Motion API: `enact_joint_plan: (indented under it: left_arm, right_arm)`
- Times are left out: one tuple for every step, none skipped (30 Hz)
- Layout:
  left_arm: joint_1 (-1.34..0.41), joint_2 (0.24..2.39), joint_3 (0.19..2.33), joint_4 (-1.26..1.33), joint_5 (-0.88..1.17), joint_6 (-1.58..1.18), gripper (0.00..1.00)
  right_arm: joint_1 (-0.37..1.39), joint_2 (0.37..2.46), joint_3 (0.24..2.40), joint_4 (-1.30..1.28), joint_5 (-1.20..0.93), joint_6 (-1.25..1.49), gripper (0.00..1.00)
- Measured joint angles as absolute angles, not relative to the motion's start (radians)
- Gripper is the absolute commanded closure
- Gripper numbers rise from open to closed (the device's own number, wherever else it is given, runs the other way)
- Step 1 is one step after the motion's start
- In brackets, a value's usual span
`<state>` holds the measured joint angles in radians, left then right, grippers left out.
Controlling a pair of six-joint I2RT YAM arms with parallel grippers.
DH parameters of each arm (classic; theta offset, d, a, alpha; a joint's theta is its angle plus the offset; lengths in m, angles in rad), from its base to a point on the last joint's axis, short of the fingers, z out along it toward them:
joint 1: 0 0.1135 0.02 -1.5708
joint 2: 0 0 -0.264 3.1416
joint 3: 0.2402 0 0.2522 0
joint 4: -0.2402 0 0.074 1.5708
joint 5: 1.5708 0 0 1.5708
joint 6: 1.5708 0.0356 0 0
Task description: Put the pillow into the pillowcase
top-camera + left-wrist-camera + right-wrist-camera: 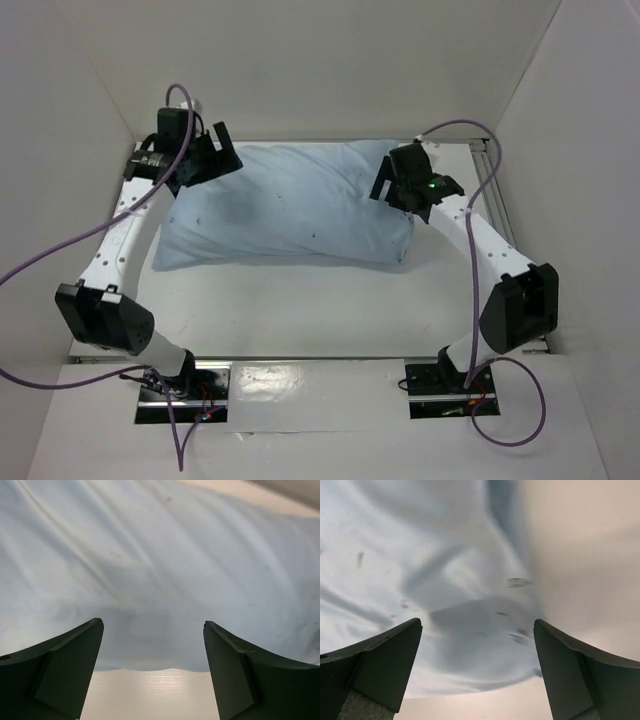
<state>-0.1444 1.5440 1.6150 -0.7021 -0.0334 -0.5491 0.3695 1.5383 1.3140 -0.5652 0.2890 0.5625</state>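
Left claw (152, 626) and right claw (477, 622), both agape, over one plump pillowcase (290, 205).

The pillow itself is out of sight: only puffy pillowcase (290, 215) cloth shows, and I can't make out where its open end is. From above, the left gripper (212, 160) sits over the far left corner and the right gripper (398, 182) over the right end, so those bits are covered. Both wrist views cut the fingers (65, 670) off at the bottom edge, the fabric runs out of frame, and the dark specks (517, 582) in the right one are marks on the cloth.
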Motion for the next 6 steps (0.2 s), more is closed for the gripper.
enact_joint_plan:
  left_arm:
    - [-0.144,1.53,1.646,-0.711,-0.033,-0.545,0.04]
    - [-0.144,1.509,1.668,-0.713,-0.033,-0.536,0.04]
    - [-0.142,1.484,1.681,-0.715,-0.033,-0.529,0.04]
    - [-0.139,1.455,1.689,-0.719,-0.03,-0.524,0.04]
    - [-0.138,1.434,1.692,-0.723,-0.028,-0.522,0.04]
    - [-0.136,1.397,1.694,-0.727,-0.025,-0.522,0.04]
  right_arm:
    - [0.36,1.516,1.325,-0.596,0.331,0.565,0.0]
    - [0.345,1.497,1.338,-0.626,0.374,0.566,0.0]
    - [0.326,1.476,1.351,-0.652,0.418,0.568,0.0]
    - [0.303,1.457,1.361,-0.675,0.461,0.569,0.02]
    - [0.286,1.44,1.365,-0.686,0.49,0.567,0.02]
    - [0.262,1.419,1.365,-0.699,0.517,0.567,0.02]
